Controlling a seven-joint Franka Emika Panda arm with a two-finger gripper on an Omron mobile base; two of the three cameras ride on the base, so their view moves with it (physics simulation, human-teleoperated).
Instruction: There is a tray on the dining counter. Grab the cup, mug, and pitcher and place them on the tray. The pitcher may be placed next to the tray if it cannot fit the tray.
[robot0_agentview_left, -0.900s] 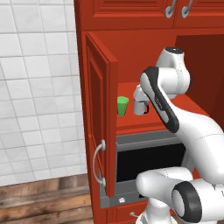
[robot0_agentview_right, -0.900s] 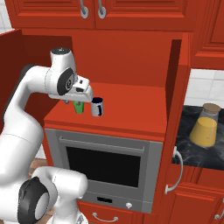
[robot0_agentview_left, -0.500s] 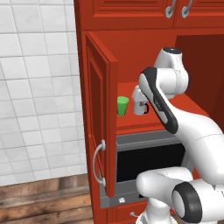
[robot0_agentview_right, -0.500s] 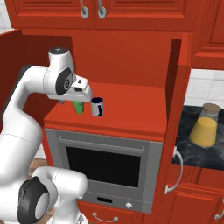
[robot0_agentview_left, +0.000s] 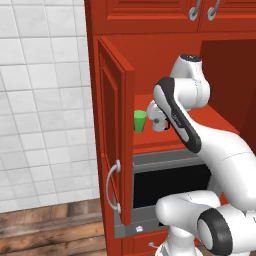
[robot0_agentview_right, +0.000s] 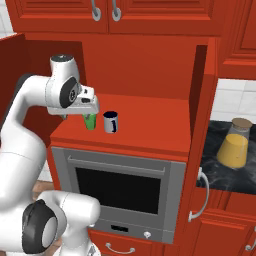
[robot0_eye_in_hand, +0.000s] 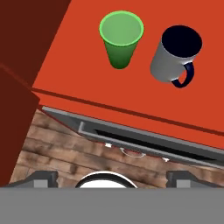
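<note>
Green cup (robot0_eye_in_hand: 121, 38) beside mug (robot0_eye_in_hand: 174, 56) near the shelf (robot0_eye_in_hand: 87, 83) edge — jaws spread, empty above.

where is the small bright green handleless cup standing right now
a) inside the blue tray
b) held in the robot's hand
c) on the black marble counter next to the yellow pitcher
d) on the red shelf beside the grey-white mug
d: the small bright green handleless cup stands upright on the red shelf with the grey-white mug with the dark inside right beside it, apart from it, and the open hand grips nothing.
</note>
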